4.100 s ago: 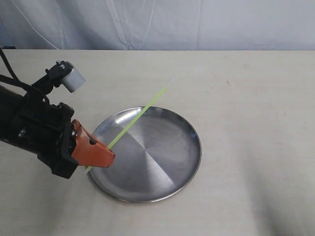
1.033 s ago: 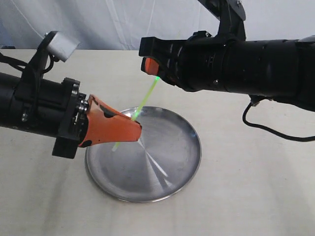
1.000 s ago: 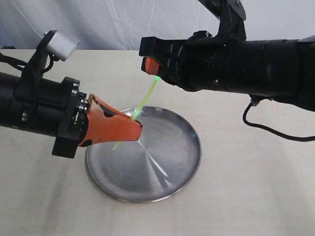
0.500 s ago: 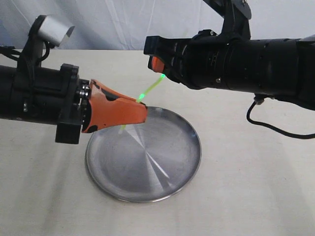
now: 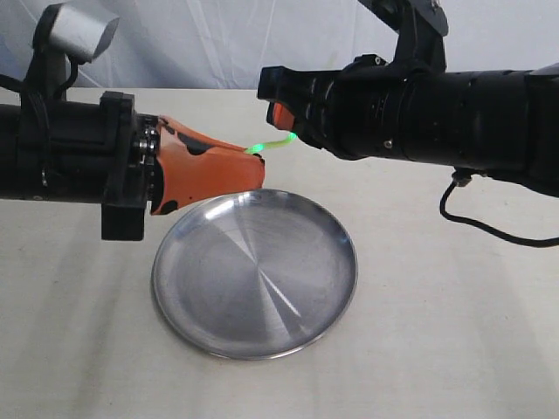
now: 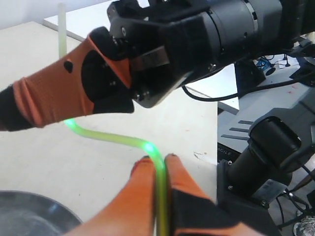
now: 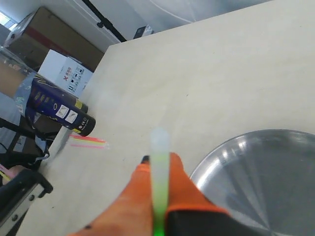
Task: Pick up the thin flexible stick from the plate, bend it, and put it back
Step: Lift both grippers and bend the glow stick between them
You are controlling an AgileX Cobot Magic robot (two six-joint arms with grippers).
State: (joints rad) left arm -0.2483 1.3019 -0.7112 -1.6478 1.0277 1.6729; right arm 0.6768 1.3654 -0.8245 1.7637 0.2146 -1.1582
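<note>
Now the thin lime-green translucent stick (image 5: 272, 145) hangs in the air, off the round shiny stainless-steel plate (image 5: 342, 278) and above the strip of beige bench (image 5: 437, 332) between the plate's far rim and the bench's far edge. Both pincers hold it. The left gripper (image 5: 258, 168), with orange fingers on a black arm, reaches in from the bench's left edge, and its two fingertips are pressed together on one end of the stick. The right gripper (image 5: 285, 123), also orange-fingered, comes from the right edge and pinches the other end, a little higher and nearer the far edge. Between the two grips the stick runs in a short curve rather than a straight line. In the left wrist view it kinks sharply just beyond the left fingertips (image 6: 145, 169) and glows bright green at that bend. In the right wrist view a pale stub of the stick pokes out past the right fingertips (image 7: 174, 169). The plate lies flat on the bench, well clear of the far edge, just below the left fingers.
</note>
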